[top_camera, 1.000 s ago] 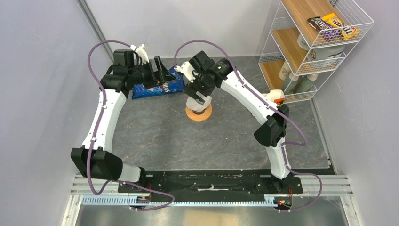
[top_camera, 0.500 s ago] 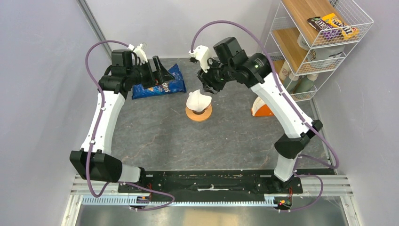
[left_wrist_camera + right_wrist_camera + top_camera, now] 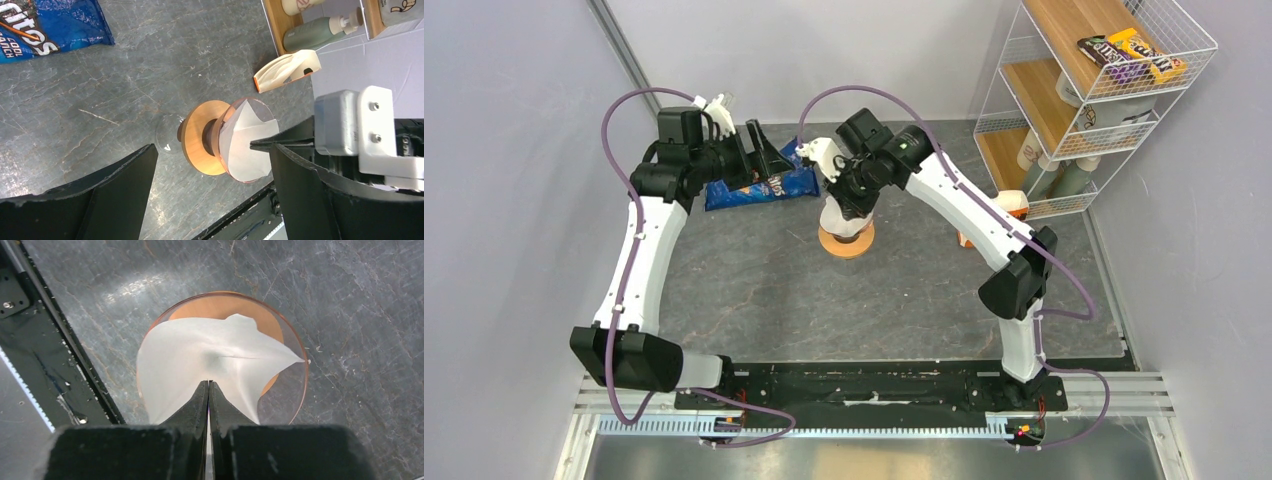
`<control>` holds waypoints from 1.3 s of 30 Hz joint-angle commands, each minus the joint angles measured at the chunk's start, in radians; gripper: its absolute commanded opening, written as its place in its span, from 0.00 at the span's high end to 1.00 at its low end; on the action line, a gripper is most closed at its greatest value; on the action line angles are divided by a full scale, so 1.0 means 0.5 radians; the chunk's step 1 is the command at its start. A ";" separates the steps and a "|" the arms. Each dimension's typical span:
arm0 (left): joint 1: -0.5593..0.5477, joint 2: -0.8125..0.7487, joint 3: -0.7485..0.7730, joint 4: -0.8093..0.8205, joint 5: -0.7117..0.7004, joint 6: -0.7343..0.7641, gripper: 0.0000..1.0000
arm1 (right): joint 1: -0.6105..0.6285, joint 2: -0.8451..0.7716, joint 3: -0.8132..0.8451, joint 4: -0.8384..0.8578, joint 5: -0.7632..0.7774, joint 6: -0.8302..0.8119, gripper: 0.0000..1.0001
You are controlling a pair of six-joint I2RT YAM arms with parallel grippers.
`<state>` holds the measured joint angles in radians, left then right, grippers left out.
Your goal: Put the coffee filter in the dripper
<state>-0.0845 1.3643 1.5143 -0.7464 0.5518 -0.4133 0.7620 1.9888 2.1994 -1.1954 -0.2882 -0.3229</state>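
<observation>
Right gripper [image 3: 208, 384] rises from bottom centre of frame, both dark fingers pressed together with only a hairline seam between them. Tips meet at the near side of the coffee filter [image 3: 200, 357]; whether they pinch paper cannot be told. Filter is white, spread open and creased toward its middle, with one point reaching right. It lies inside the dripper [image 3: 220, 307], whose orange shows above and at lower right. Grey veined table [image 3: 350, 300] all round. Black rail [image 3: 45, 340] runs diagonally down the left side.
</observation>
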 commanded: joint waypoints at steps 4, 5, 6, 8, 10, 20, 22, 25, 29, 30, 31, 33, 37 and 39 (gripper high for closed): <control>0.018 -0.068 -0.022 0.005 -0.008 -0.044 0.09 | 0.019 -0.065 -0.281 0.362 0.113 -0.063 0.95; 0.019 -0.061 -0.020 0.005 -0.011 -0.043 0.09 | 0.025 -0.088 -0.367 0.426 0.138 -0.089 0.95; 0.024 -0.058 -0.015 0.005 -0.011 -0.041 0.09 | 0.028 -0.096 -0.410 0.473 0.151 -0.097 0.96; 0.028 -0.050 -0.004 0.011 -0.014 -0.041 0.09 | 0.028 -0.091 -0.454 0.510 0.160 -0.104 0.96; 0.035 -0.047 0.008 0.011 -0.011 -0.044 0.09 | 0.028 -0.091 -0.496 0.543 0.160 -0.092 0.96; 0.052 -0.071 -0.022 0.008 0.002 -0.044 0.09 | 0.031 -0.052 -0.588 0.560 0.141 -0.081 0.96; 0.053 -0.074 -0.022 0.008 0.005 -0.041 0.09 | 0.031 -0.034 -0.551 0.513 0.150 -0.088 0.96; 0.058 -0.072 -0.025 0.008 0.007 -0.038 0.09 | 0.035 -0.016 -0.509 0.447 0.163 -0.126 0.96; 0.058 -0.066 -0.030 0.018 0.013 -0.046 0.09 | 0.047 0.047 -0.412 0.340 0.199 -0.167 0.96; 0.058 -0.065 -0.035 0.026 0.013 -0.048 0.09 | 0.050 0.069 -0.388 0.315 0.205 -0.174 0.96; 0.056 -0.068 -0.037 0.032 0.013 -0.052 0.09 | 0.053 0.085 -0.365 0.293 0.217 -0.182 0.96; 0.056 -0.069 -0.042 0.039 0.016 -0.057 0.09 | 0.056 0.103 -0.353 0.280 0.213 -0.190 0.96; 0.063 -0.076 -0.049 0.039 0.018 -0.053 0.09 | 0.059 0.121 -0.358 0.288 0.221 -0.204 0.96; 0.070 -0.083 -0.052 0.043 0.028 -0.058 0.09 | 0.059 0.115 -0.392 0.306 0.227 -0.210 0.95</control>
<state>-0.0601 1.3621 1.4982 -0.7532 0.5518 -0.4149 0.7872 2.0396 1.9850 -1.0256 -0.1802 -0.4095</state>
